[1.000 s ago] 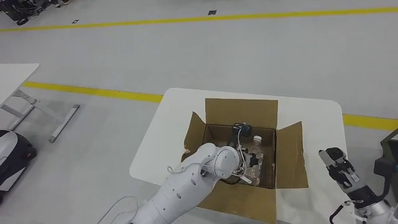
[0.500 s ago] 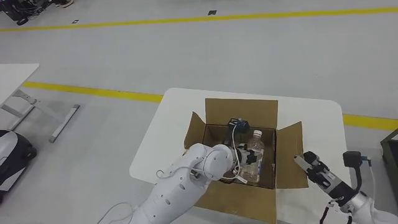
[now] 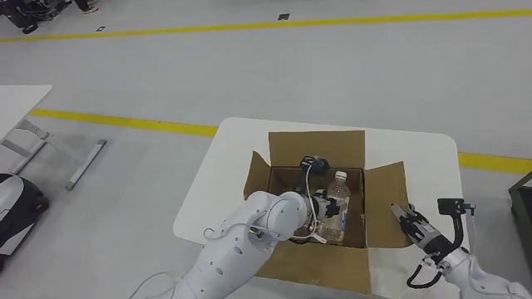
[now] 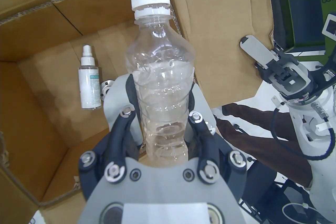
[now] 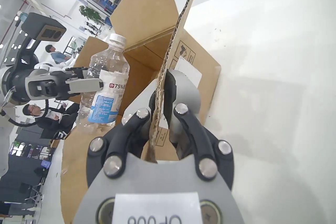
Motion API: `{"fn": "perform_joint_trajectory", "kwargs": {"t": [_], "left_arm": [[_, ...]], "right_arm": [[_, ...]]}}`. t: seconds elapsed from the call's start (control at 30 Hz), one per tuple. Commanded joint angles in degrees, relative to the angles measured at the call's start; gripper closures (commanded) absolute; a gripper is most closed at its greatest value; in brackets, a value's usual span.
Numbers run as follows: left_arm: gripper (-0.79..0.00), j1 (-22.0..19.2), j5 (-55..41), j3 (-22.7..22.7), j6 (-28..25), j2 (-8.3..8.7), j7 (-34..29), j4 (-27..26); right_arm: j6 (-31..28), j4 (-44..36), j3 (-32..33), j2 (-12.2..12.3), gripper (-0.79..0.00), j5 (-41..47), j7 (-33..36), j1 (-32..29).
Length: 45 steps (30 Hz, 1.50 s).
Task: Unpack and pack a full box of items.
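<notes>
We see a clear plastic bottle (image 4: 160,78) with a white cap held over the open cardboard box (image 3: 316,145), cap uppermost and leaning a little. The left hand (image 4: 161,93) has closed both fingers around its ribbed lower half, so the bottle is firmly gripped from the side. The right wrist view shows a blue and white label on it.

Below it, on the floor of the box, a small white spray bottle (image 4: 89,78) lies on its side near a corner.

The box stands on a white bench (image 3: 241,166) with its flaps folded outward. We find the right hand (image 5: 164,93) at the flap (image 5: 181,25) on the robot's right side, with its fingers nearly together and the corrugated edge of the cardboard pinched between them.
</notes>
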Motion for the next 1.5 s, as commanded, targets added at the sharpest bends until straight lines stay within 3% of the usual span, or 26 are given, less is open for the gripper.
{"fn": "perform_joint_trajectory", "kwargs": {"t": [0.0,0.37,0.57,0.7,1.17,1.47], "left_arm": [[0.000,0.00,0.00,0.00,0.00,0.00,0.00,0.00],[0.000,-0.01,0.48,-0.45,-0.77,0.18,1.42,0.43],[0.000,-0.08,-1.55,-2.55,-1.44,0.53,0.56,-3.67],[0.000,0.15,-0.56,-4.39,-1.82,1.09,-2.65,-8.01],[0.000,1.58,10.82,-12.17,-0.66,3.56,-22.61,-24.19],[0.000,5.49,14.94,-17.29,-2.10,4.66,-26.51,-25.47]], "right_arm": [[-0.01,-0.06,0.04,0.01,0.000,0.11,0.12,-0.03],[2.07,-2.44,1.60,-0.01,0.000,1.19,-3.09,-1.47],[2.30,-4.04,5.15,0.43,0.000,3.83,-2.32,-3.37],[1.73,-3.82,7.01,0.76,0.000,4.57,-0.54,-4.10],[1.21,-3.56,10.50,1.48,0.000,4.80,2.70,-5.53],[0.63,-3.27,10.78,1.62,0.000,5.04,3.32,-5.41]]}}
